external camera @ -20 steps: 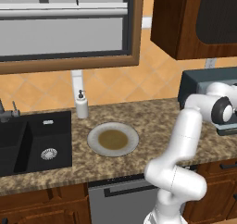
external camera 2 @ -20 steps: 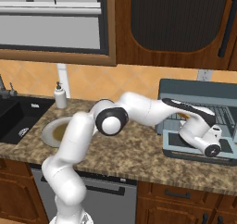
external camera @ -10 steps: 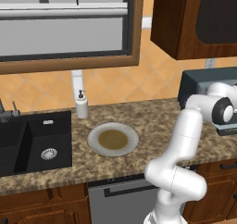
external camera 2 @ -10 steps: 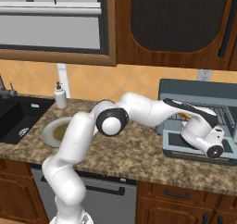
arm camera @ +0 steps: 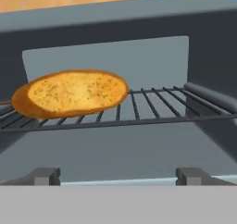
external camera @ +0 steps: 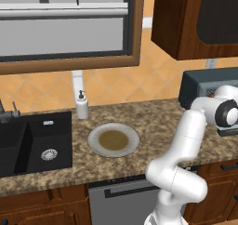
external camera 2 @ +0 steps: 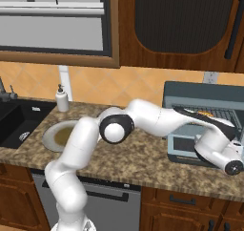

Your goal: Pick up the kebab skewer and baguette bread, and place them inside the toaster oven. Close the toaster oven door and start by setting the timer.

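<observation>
**op:** Driving this one remotely. The orange-yellow oval slice of baguette bread (arm camera: 69, 94) is lying flat on the wire rack (arm camera: 152, 108) inside the blue-grey boxy toaster oven (external camera 2: 190, 94), toward the left of the cavity. My claw (arm camera: 118, 176) is spread wide with nothing in it, both tips sitting low just outside the opening, well clear of the bread. In the right base view the white hand (external camera 2: 220, 151) hangs right over the dropped-down oven door (external camera 2: 183, 145).

**reply:** So bread's done. Where's the skewer?

**op:** Can't tell. There's a thin dark bit poking out at the far left of the rack beside the bread, too little to call. The round grey plate (external camera: 113, 140) on the speckled granite counter (external camera: 153, 117) has a brownish middle and nothing standing on it.

**reply:** Next move?

**op:** My read: placing is wrapping up. I'd pull the hand straight back out of the mouth, get under the door's edge, swing it shut, then go for the timer knob on the right side.
</observation>
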Available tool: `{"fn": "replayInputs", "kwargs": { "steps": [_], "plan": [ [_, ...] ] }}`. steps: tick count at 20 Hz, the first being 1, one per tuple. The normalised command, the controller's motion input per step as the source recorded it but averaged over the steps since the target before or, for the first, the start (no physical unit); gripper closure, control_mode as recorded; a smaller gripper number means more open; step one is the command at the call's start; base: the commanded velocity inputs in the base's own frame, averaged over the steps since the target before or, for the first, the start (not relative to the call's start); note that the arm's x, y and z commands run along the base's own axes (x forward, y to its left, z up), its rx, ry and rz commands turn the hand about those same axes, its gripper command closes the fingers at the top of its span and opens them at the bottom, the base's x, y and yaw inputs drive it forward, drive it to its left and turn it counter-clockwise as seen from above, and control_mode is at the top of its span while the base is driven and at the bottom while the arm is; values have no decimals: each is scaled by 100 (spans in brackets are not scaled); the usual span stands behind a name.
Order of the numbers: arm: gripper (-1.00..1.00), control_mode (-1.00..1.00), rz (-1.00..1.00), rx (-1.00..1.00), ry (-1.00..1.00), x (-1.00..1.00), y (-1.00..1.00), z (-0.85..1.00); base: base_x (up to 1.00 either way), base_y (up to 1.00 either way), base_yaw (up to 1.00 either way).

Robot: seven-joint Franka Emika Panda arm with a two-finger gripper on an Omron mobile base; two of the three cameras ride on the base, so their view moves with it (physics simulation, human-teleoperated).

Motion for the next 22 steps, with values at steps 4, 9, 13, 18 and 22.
{"fn": "replayInputs", "kwargs": {
  "steps": [4,9,13,18,22],
  "plan": [
    [-100,-100,0,0,17,-76,-13,-14,0,0,0],
    [-100,-100,0,0,18,-84,0,-33,0,0,0],
    [-100,-100,0,0,18,-69,7,-30,0,0,0],
    [-100,-100,0,0,18,-48,5,-18,0,0,0],
    [-100,-100,0,0,7,-7,11,-15,0,0,0]
  ]
}}
